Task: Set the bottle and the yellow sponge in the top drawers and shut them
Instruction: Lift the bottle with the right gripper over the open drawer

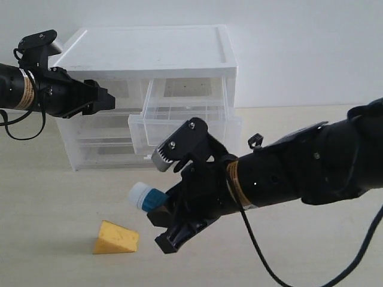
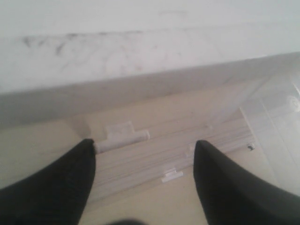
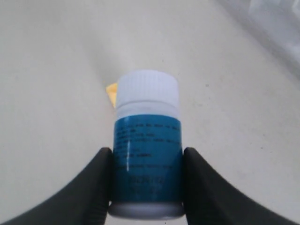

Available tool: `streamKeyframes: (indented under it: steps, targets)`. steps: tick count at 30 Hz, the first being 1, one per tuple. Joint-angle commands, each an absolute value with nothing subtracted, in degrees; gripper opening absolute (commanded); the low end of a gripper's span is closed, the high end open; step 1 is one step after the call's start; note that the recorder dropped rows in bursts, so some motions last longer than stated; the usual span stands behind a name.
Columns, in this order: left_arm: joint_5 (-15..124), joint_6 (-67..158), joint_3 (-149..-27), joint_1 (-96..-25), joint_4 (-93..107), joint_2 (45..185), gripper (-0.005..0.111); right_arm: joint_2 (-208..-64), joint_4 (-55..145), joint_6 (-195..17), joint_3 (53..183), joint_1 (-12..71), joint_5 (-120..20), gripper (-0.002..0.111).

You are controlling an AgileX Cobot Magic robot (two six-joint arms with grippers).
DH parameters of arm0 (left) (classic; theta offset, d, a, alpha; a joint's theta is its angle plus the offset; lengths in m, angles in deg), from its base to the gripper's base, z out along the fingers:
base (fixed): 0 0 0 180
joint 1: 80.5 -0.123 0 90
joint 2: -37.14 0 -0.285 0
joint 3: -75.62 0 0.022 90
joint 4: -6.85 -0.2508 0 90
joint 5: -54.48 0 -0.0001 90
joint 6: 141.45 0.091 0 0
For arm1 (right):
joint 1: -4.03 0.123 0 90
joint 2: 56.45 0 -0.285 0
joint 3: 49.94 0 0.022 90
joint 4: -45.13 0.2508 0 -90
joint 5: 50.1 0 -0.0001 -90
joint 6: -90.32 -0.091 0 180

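The bottle (image 1: 147, 196), white cap and teal-blue label, hangs above the table with my right gripper (image 1: 158, 211) shut on its body; in the right wrist view both fingers (image 3: 96, 180) press on the bottle (image 3: 147, 150). The yellow sponge (image 1: 116, 238) lies on the table just below and left of it, and a corner of the sponge (image 3: 111, 92) peeks from behind the cap. The right top drawer (image 1: 179, 116) is pulled out. The left top drawer (image 1: 125, 89) is shut. My left gripper (image 1: 108, 99) is open right in front of it, its fingers (image 2: 70, 173) straddling a white pull tab (image 2: 123, 136).
The white-topped cabinet (image 1: 149, 48) stands at the back against a pale wall. Its two full-width lower drawers (image 1: 102, 149) are shut, and a lower pull tab (image 2: 172, 175) shows in the left wrist view. The right arm's cable (image 1: 257, 257) trails over the beige table.
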State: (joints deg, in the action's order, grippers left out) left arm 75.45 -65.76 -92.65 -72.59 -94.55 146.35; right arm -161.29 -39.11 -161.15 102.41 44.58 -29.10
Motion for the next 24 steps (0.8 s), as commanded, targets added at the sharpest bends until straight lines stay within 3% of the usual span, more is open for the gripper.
streamKeyframes:
  steps: [1, 13, 24]
  targets:
    - [74.4, -65.1, -94.2, -72.6, -93.1, 146.5, 0.059, -155.8, -40.7, -163.0, 102.2, 44.6, -31.1, 0.0]
    - [74.5, -65.1, -94.2, -72.6, -93.1, 146.5, 0.059, -149.0, -41.3, -166.7, 110.5, 44.5, -33.7, 0.0]
    - [74.5, -65.1, -94.2, -72.6, -93.1, 146.5, 0.059, -149.5, -42.5, -167.3, 115.8, 44.5, -51.3, 0.0]
